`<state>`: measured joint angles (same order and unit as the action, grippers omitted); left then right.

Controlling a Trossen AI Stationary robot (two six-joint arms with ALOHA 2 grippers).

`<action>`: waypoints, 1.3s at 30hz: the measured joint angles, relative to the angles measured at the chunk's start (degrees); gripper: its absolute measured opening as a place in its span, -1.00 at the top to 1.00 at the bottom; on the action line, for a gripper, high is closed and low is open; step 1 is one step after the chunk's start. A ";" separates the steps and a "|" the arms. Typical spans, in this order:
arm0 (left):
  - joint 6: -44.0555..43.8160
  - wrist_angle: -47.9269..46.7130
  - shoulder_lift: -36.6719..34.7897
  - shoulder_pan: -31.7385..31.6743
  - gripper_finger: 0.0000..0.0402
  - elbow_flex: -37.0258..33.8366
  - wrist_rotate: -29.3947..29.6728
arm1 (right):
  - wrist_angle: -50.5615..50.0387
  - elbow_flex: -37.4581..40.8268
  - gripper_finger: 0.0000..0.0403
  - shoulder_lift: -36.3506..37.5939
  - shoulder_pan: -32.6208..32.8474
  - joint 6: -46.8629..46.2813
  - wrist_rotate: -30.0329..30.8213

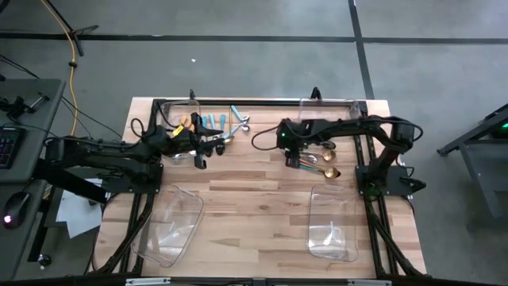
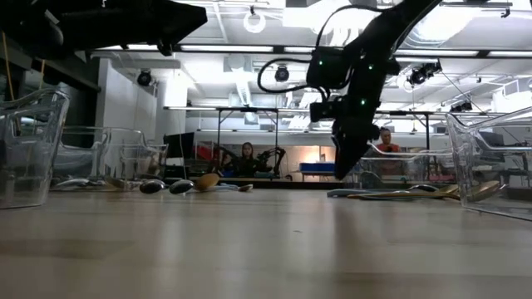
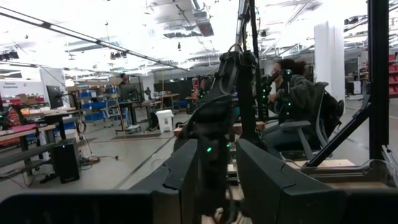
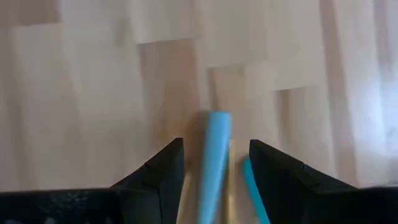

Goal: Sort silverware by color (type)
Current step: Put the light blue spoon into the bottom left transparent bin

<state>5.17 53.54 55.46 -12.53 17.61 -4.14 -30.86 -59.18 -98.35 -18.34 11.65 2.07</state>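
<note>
The silverware lies in two heaps at the table's far side. The left heap (image 1: 216, 127) has light-blue and orange handles. The right heap (image 1: 324, 163) has gold spoons and teal handles. My right gripper (image 1: 295, 161) points steeply down at the left end of the right heap, open. In the right wrist view a light-blue handle (image 4: 214, 152) lies on the wood between its fingers, apart from both. A teal handle (image 4: 252, 186) runs beside one finger. My left gripper (image 1: 200, 151) waits open above the table by the left heap.
Two clear plastic bins sit near the front edge, one left (image 1: 171, 226) and one right (image 1: 332, 226). Two more stand at the far side (image 1: 178, 107) (image 1: 329, 107). Bare wood lies between the heaps and the front bins. People sit in the room beyond (image 3: 292, 93).
</note>
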 joint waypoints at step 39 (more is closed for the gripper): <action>0.00 0.04 0.00 -0.02 0.49 -0.02 0.11 | 2.23 -0.16 0.82 -5.32 -0.75 0.84 -1.26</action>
<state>5.17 53.58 55.46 -12.56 17.58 -4.03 -28.63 -59.34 -103.67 -19.09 12.49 0.82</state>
